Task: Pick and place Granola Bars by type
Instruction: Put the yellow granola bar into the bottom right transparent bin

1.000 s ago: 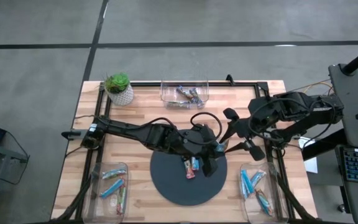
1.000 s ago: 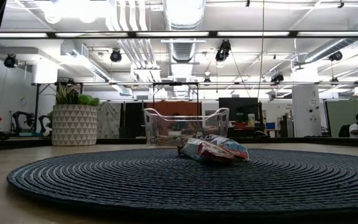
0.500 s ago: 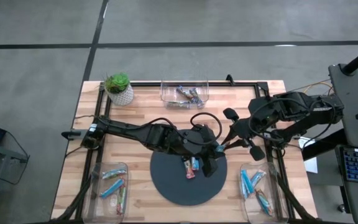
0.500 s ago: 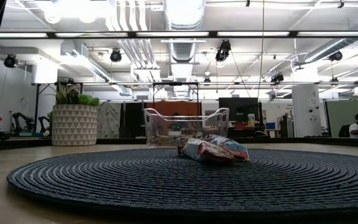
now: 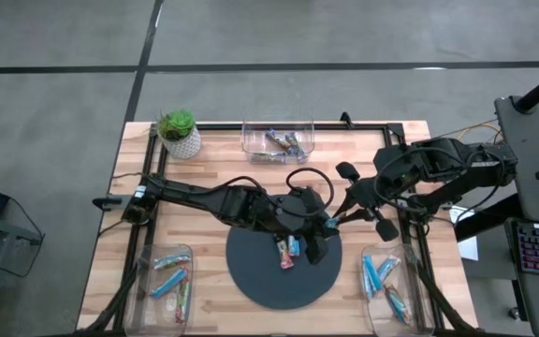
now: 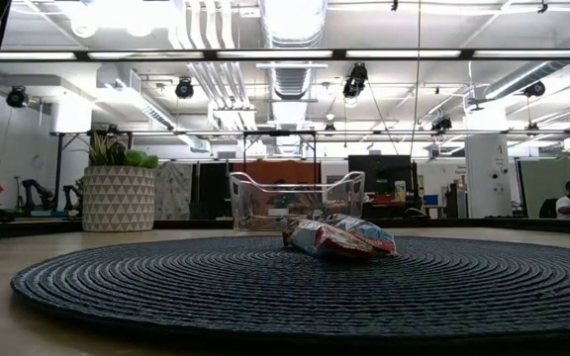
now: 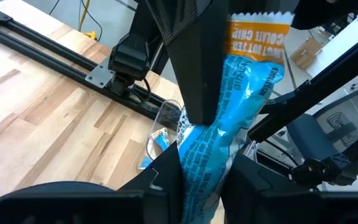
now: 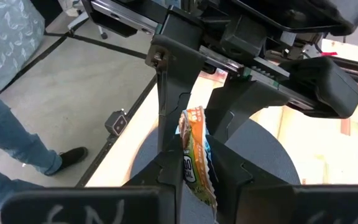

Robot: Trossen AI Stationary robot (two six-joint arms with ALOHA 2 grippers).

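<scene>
Wrist views: both hands pinch blue bar (image 7: 229, 118).

Three bins (image 5: 278, 140), two mat bars (image 5: 288, 251)

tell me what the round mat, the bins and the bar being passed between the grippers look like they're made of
Round mat: dark woven cord or fibre, matte; coiled ribbing shows in the low view. Bins: clear hard plastic, glossy; contents show through the walls. Blue bar: thin printed film wrapper, probably plastic, shiny and creased, pinched by both the left gripper and the right gripper.
</scene>
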